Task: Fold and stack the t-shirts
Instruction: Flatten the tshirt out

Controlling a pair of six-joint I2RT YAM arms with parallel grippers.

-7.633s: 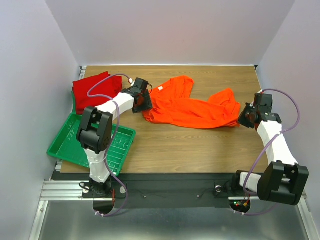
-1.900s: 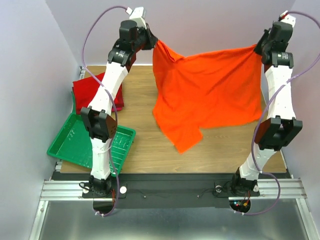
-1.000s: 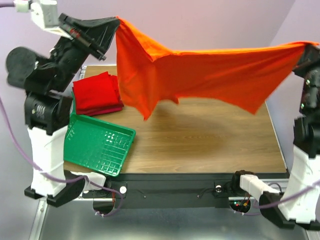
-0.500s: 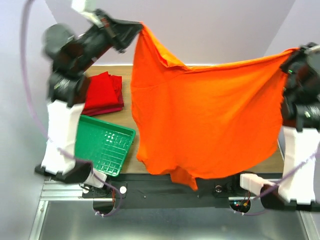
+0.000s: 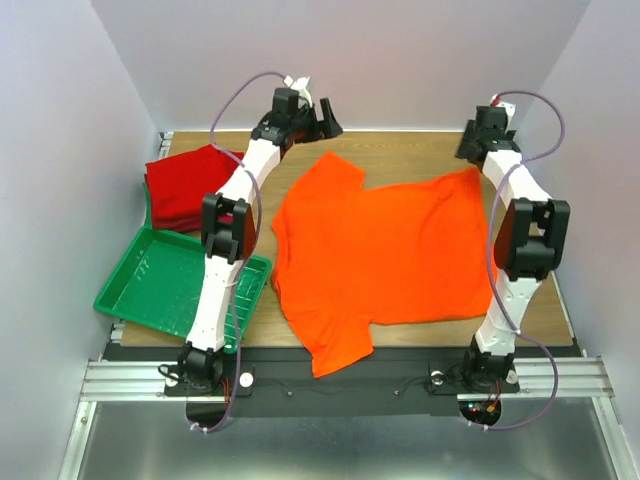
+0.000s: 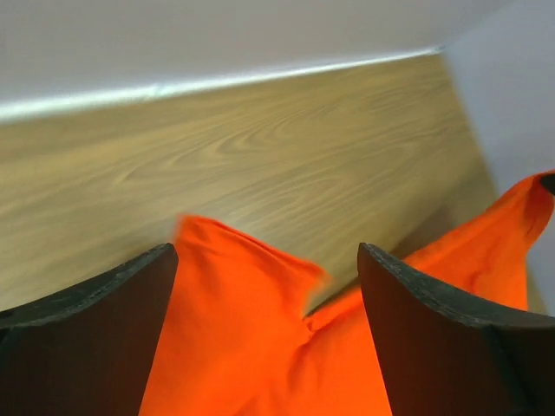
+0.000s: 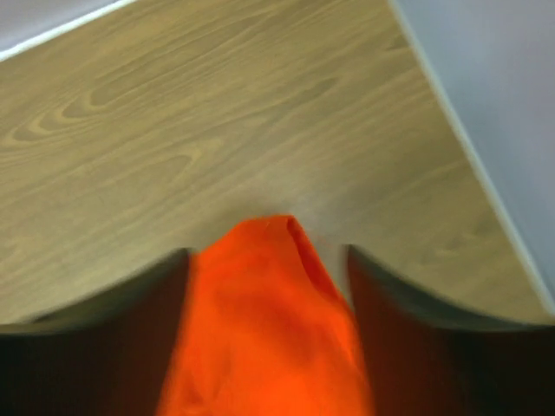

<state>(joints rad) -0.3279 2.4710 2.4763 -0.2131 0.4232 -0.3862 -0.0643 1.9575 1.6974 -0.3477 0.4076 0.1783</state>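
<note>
The bright orange t-shirt (image 5: 385, 250) lies spread flat across the table, one sleeve hanging over the near edge. My left gripper (image 5: 323, 118) hovers open above its far left sleeve; in the left wrist view that sleeve (image 6: 247, 321) lies loose on the wood between the wide-apart fingers (image 6: 438, 325). Over the shirt's far right corner my right gripper (image 5: 472, 143) is open too, with the cloth corner (image 7: 264, 303) lying free between its fingers (image 7: 425, 321). Deep red folded t-shirts (image 5: 185, 185) sit stacked at the far left.
A green plastic grid tray (image 5: 150, 290) rests at the near left, overhanging the table edge. The back wall stands just behind both grippers, and the right wall is close to the right arm. Bare wood (image 5: 410, 160) shows along the far edge.
Half a second ago both grippers held the orange t-shirt stretched in the air. Both arms have swung up toward the back, the shirt now lies flat, and both grippers have opened and let go.
</note>
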